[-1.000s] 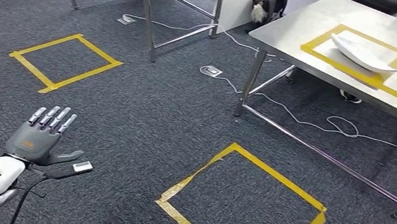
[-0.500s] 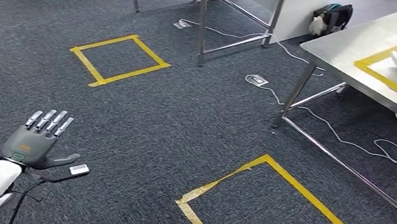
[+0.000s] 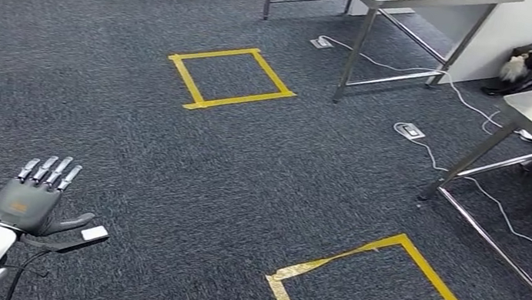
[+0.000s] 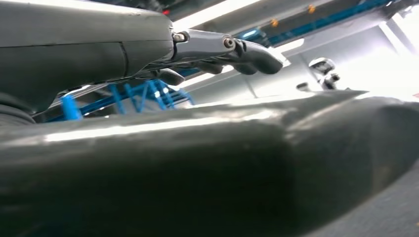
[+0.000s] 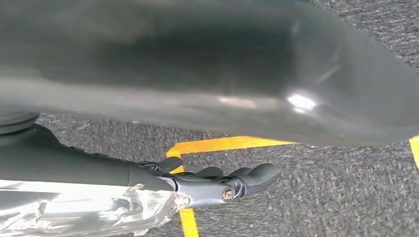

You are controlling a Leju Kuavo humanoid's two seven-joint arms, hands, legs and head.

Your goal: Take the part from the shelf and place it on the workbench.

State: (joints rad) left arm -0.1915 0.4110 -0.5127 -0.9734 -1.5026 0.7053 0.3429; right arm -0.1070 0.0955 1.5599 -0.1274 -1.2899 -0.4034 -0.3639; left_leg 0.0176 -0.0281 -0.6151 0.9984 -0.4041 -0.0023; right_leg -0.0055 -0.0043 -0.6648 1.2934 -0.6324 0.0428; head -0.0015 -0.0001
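Left hand (image 3: 35,201) hovers empty, fingers spread; right hand (image 5: 217,185) seemingly likewise.

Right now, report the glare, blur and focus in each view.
Head view: sharp and evenly lit, with the left hand crisp over the carpet. Left wrist view: the background is blown out white, and a dark blurred surface sits close to the lens. Right wrist view: yellow tape soft, glare spot on the dark cover.

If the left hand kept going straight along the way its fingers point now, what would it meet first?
Nothing close: the left hand is open, fingers pointing forward over bare grey carpet. The way looks free as far as the head view shows, though depth is hard to judge.
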